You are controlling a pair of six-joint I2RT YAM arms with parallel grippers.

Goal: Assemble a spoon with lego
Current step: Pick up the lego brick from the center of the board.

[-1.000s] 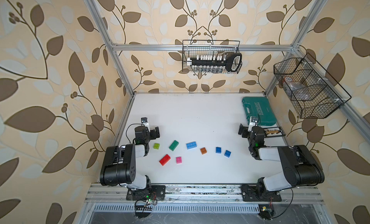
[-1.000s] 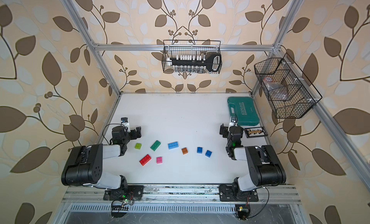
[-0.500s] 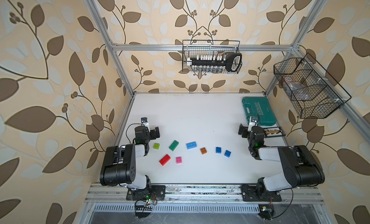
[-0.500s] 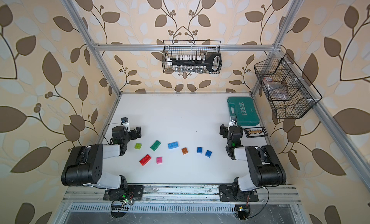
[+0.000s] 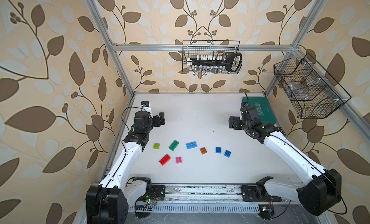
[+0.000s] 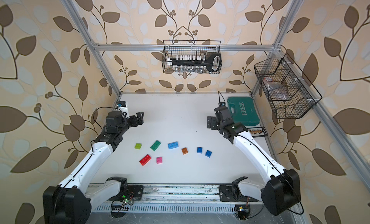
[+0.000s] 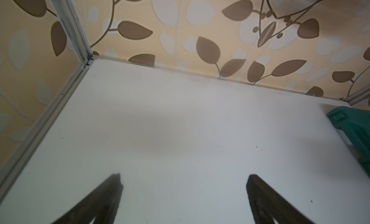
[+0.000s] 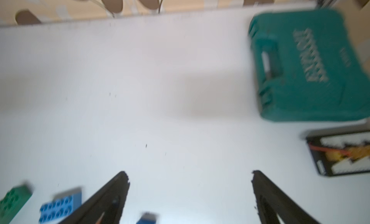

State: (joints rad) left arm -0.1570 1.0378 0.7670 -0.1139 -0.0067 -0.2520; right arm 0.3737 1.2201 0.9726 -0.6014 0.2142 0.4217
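Walls, both top views: leaf wallpaper around a white desk (image 5: 200,112).
Lego, both top views: lego (image 5: 191,145) lies as eight loose pieces in a row toward the front edge, none joined.
Left arm: elbow bent along the left edge, left tool (image 5: 160,119) behind the lego.
Right arm: bent likewise along the right edge, right tool (image 5: 233,122) beside a teal case (image 5: 262,112).
Left wrist view: left tool (image 7: 184,181) spread wide, empty.
Right wrist view, blurred: right tool (image 8: 189,176) spread wide, empty.
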